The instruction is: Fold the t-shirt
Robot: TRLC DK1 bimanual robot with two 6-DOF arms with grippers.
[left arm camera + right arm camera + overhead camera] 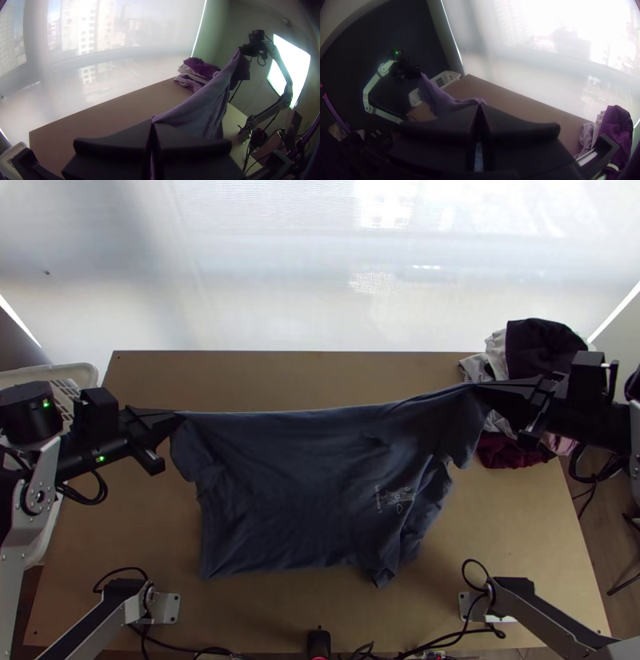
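"So, starting at the left, what have you got?"

"With my left gripper (pixel 181 414) I'm pinching one upper corner of the t-shirt (pixel 296 476), fingers pressed together on the cloth. The white basket (pixel 86 371) sits at the left, beyond that wrist."

"And between your two hands?"

"The shirt hangs over the middle of the table (pixel 320 376). Its held edge runs left to right, nearly straight, and the right end lies a little farther than the left. From there the body falls toward the near side, and a pale print (pixel 394 498) shows right of its middle. I can't tell whether the lower edge touches the wood."

"What about the right?"

"My right gripper (pixel 479 386) is closed on the opposite upper corner, next to the clothes pile (pixel 547 340) at the far right. The cloth droops in loose folds below it."

"Which relation matters next, then?"

"That held edge, I'd say: each corner belongs to its own arm, and the loose body lies nearward of both. I judge I should lower them together and keep the edge stretched; if one lags, it could skew or bunch, probably at the folded right side."
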